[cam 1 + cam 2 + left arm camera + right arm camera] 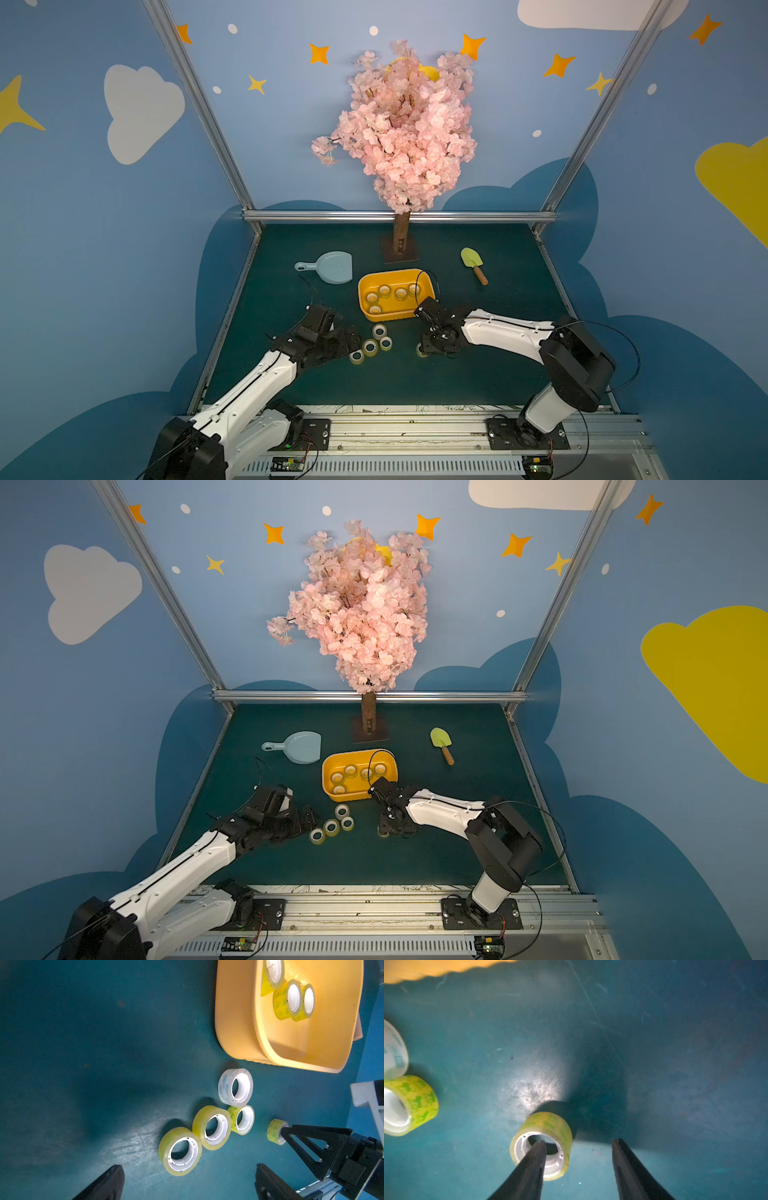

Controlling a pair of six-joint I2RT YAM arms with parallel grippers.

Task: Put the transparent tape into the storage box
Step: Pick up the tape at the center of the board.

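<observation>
The orange-yellow storage box (395,316) (358,794) (234,1022) sits mid-table with several transparent tape rolls (384,291) (293,999) inside. Several more rolls (369,347) (331,827) (212,1127) lie in a cluster in front of it. A small roll (548,1128) (421,352) (273,1131) stands apart to the right. My right gripper (579,1142) (428,347) points down at it. One finger (537,1151) is inside its core and the other stands outside, with a gap to the roll's wall. My left gripper (189,1167) (351,340) is open beside the cluster, holding nothing.
A pale blue dustpan (332,268) lies behind the cluster on the left. A green trowel (473,264) lies at the back right. The pink tree's base (401,251) stands behind the box. The box's edge (415,970) is close to the right gripper.
</observation>
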